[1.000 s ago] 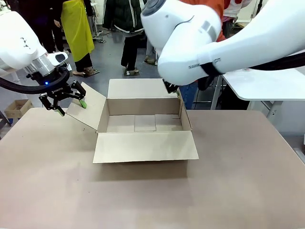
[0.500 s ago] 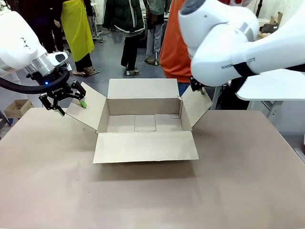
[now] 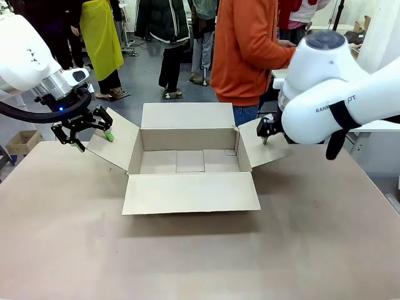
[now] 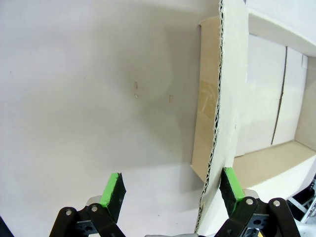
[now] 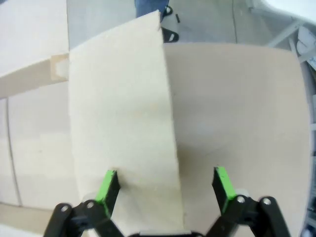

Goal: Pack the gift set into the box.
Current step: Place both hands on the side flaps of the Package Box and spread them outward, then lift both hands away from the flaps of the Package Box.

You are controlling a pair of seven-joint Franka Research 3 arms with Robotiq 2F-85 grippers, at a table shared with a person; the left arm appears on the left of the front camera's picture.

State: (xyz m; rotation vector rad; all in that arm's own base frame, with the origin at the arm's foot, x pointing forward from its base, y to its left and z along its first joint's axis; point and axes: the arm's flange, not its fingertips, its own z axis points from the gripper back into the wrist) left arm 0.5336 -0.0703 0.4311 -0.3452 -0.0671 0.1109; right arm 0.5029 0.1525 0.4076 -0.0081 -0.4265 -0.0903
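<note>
Starting on the left, the left hand [image 3: 95,142] is at the outer edge of the box's left flap [image 3: 115,147]. Its fingers are spread apart, and in the wrist view the flap's corrugated edge runs between them, tight against one pad [image 4: 232,183], though I can't tell if it's actually touching. The box [image 3: 187,139] sits mid-desk [image 3: 187,262] with all four flaps folded out and a bare cardboard floor, so my guess is nothing's packed yet and this is just holding it open for the gift set. Over on the right, the right hand [image 3: 267,132] is doing the same with the right flap [image 3: 262,150], fingers wide and straddling its edge, not clamped. Handling-wise I'd say the box is light and likely to skid on the desk. The panels are stiff, but the flaps hinge easily at the crease, so grip them near the free edge and don't pinch hard enough to crush the corrugation.
</note>
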